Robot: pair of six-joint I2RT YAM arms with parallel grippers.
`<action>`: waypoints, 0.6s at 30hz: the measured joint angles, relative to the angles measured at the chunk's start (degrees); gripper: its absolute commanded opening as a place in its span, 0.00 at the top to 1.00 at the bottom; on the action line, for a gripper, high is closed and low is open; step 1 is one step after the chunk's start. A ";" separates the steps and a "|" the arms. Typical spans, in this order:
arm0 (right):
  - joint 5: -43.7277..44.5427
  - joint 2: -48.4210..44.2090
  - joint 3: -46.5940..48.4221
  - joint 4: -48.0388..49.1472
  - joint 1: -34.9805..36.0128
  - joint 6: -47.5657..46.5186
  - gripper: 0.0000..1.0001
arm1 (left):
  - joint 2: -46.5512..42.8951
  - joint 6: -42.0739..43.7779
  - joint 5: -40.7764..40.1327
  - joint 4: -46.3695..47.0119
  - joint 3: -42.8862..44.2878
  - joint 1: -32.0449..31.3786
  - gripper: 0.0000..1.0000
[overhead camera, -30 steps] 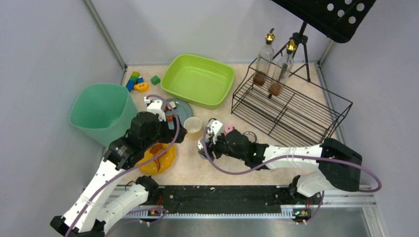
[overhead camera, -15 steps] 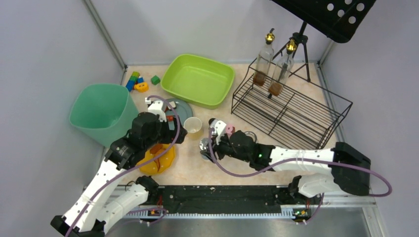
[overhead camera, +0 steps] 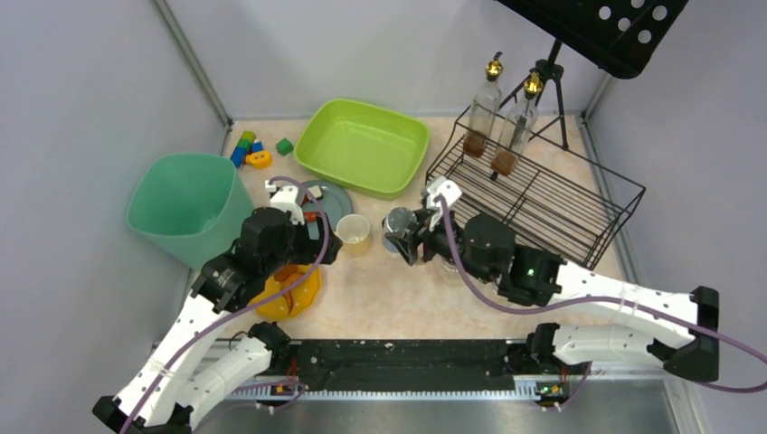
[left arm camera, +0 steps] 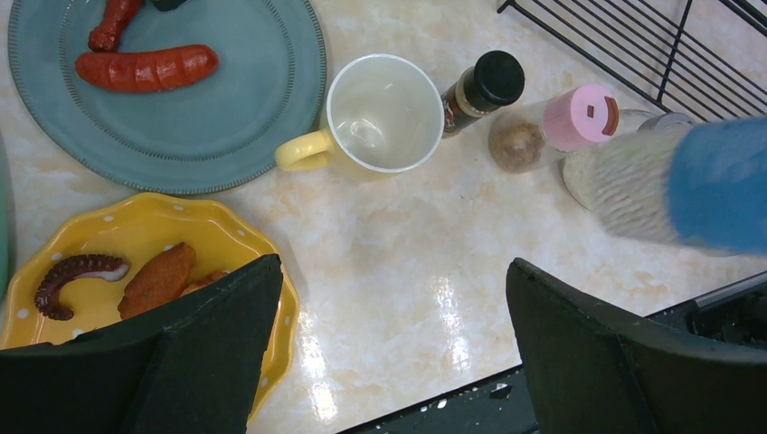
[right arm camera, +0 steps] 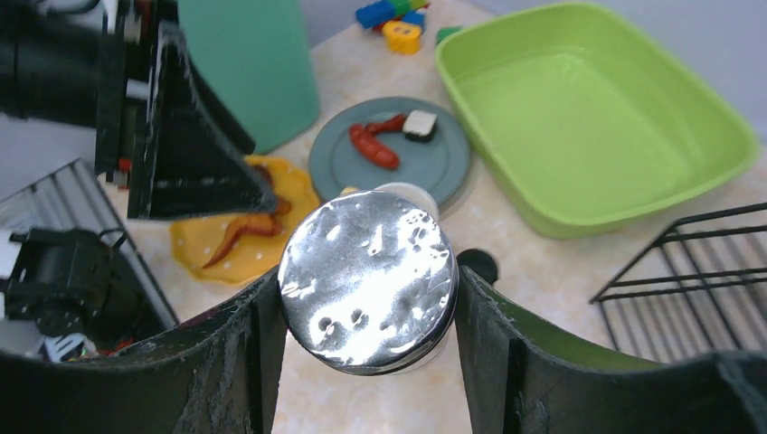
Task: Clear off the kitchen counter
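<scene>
My right end effector (right arm camera: 366, 287) clamps the silver-lidded jar (right arm camera: 366, 258) by its sides above mid-counter (overhead camera: 380, 303), wire rack (overhead camera: 543, 203) at three o'clock; it is probably light, slick and breakable, so grip below the lid, while my left end effector (left arm camera: 389, 348) gapes empty.

- The top view looks down from above and behind the arms, whose bases sit at its bottom edge. It takes in the whole table (overhead camera: 384, 303) from far off.
- The left wrist view looks almost straight down from close over the table, with the dark left fingers (left arm camera: 181, 371) in its bottom corners.
- The right wrist view looks slantwise past the right fingers (right arm camera: 226, 380) toward the table's far left corner. A silver-lidded jar (right arm camera: 368, 280) sits right before the lens.
- All three views share the grey-blue plate (overhead camera: 336, 203) and the yellow plate (overhead camera: 298, 297).
- The top and right wrist views also share the green tub (overhead camera: 362, 145) and teal bin (overhead camera: 181, 212).
</scene>
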 measured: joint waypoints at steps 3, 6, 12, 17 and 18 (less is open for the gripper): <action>5.22 -1.95 4.79 -4.63 0.00 -1.57 0.76 | 0.00 0.00 0.15 0.00 0.00 0.00 0.02; 10.99 -3.32 9.31 -8.33 0.00 -3.87 0.76 | 0.00 0.02 0.17 0.00 -0.02 0.00 0.02; 19.52 -4.07 17.22 -14.25 -2.19 -9.09 0.80 | -0.02 0.02 0.22 0.04 -0.28 0.00 0.02; 20.35 -3.74 21.81 -18.38 -13.44 -10.54 0.81 | 0.00 0.07 0.50 0.17 -0.28 0.00 0.02; 20.35 -3.58 22.56 -19.15 -15.63 -10.58 0.81 | 0.00 0.15 0.61 0.20 -0.28 0.00 0.02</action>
